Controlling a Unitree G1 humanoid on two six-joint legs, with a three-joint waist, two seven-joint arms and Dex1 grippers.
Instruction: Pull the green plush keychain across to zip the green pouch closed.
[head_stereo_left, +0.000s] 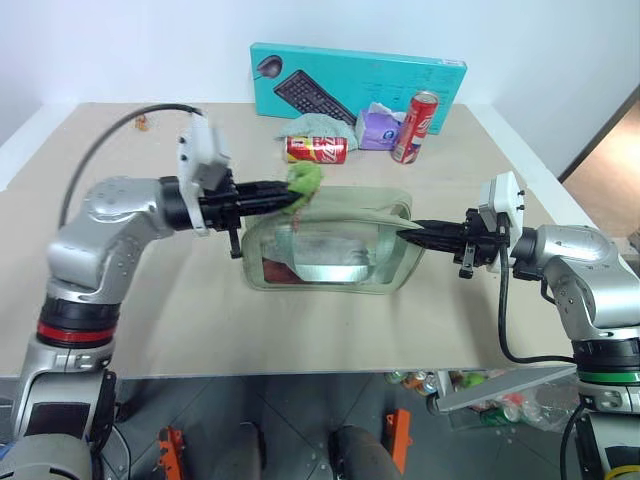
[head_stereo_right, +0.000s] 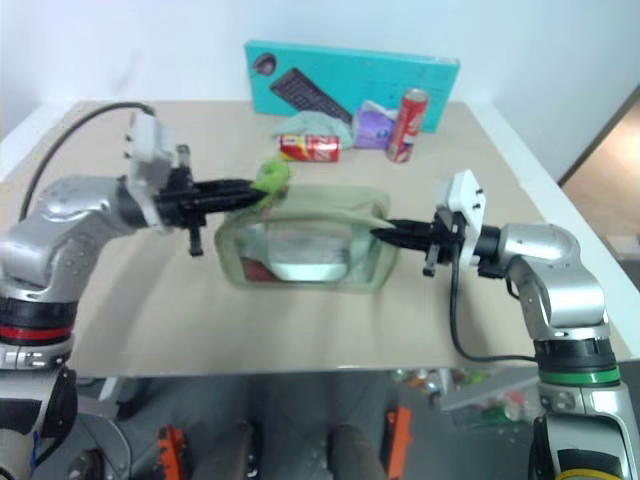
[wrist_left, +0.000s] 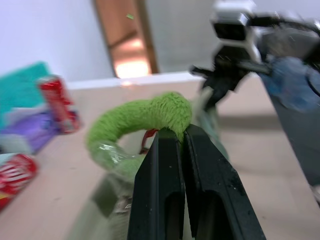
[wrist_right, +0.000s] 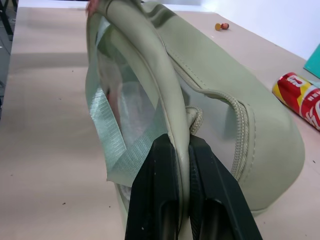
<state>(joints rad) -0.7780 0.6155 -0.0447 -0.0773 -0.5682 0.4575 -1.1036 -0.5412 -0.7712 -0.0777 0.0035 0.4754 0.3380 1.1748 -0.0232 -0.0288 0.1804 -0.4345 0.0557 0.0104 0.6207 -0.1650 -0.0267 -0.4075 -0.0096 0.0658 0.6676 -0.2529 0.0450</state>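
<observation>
On table, left tool pinches keychain, right tool grips pouch

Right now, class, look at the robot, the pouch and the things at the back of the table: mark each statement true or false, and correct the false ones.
1. The left gripper is shut on the green plush keychain. True.
2. The right gripper hangs open, away from the green pouch. False: it is shut on the pouch's edge.
3. Both red cans stand upright. False: one can lies on its side, the other stands.
4. A turquoise keyboard box stands behind the cans. True.
</observation>
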